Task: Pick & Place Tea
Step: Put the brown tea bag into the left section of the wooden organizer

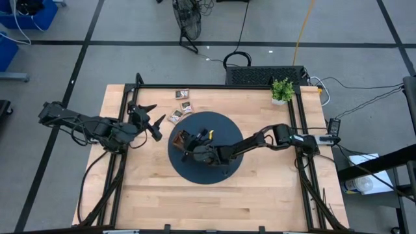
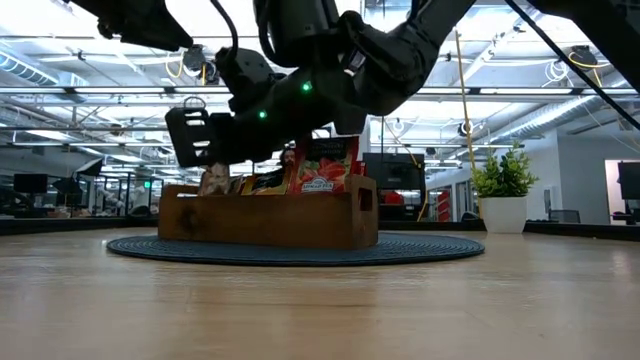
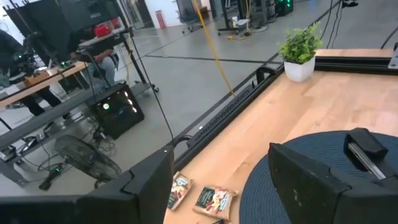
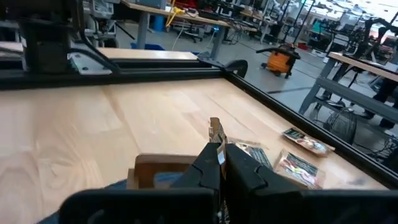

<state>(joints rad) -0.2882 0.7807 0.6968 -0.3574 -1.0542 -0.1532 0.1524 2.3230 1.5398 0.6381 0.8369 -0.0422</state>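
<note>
Right gripper hangs over the wooden tray, jaws clenched on a tea sachet (three sachets lie on the table); left gripper spread, empty.

Grey taped floor, floor fan, desks, ceiling strip lights; possibly workshop

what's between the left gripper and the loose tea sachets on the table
Nothing visible. The left gripper, jaws open, hangs over bare wood with the loose tea sachets just beyond it, outside the round mat. The right gripper, jaws shut, is off to the side over the wooden tray, not in that path.
</note>
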